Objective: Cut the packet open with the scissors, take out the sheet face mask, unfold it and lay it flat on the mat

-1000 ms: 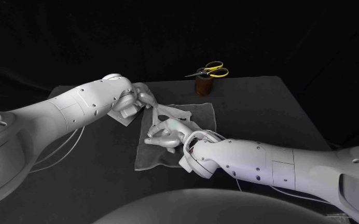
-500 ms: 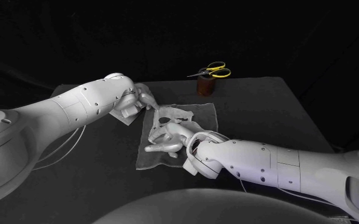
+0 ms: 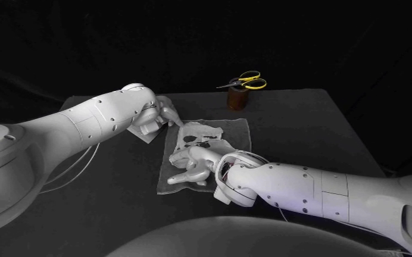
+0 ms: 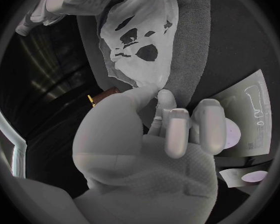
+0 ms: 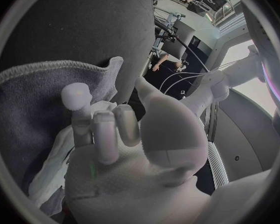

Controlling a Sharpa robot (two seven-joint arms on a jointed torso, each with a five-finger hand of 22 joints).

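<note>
1. Sheet face mask [image 3: 200, 133]: it lies opened out on the far half of the mat [image 3: 231, 127], with its eye and mouth holes showing dark. In the left wrist view the mask [image 4: 140, 35] is spread but wrinkled, and one edge runs down to the left hand's fingertips.
2. Left hand [image 3: 159, 116]: it sits at the mat's far left corner, with the thumb and a finger closed narrowly on the mask's edge. The left wrist view shows the pinch, while the other fingers [image 4: 177, 129] lie side by side and hold nothing.
3. Right hand [image 3: 193, 160]: it hovers above the middle of the mat, over the near end of the mask, and hides that part from the head camera. In the right wrist view two of its fingers [image 5: 105, 134] are curled in toward the palm, with white sheet [image 5: 50, 176] under the palm. Whether this hand grips the sheet cannot be told.
4. Mat: a grey cloth with a stitched hem [image 5: 28, 104], lying flat on the black table [image 3: 300, 126].
5. Packet [image 3: 140, 132]: it lies flat on the table just beside the mat's left edge, partly under the left hand. The left wrist view shows its printed face [image 4: 255, 109], with a smaller printed piece [image 4: 246, 175] near it.
6. Scissors [image 3: 246, 81]: they have yellow handles and stand in a brown holder [image 3: 236, 99] at the far edge of the table, well apart from both hands.
</note>
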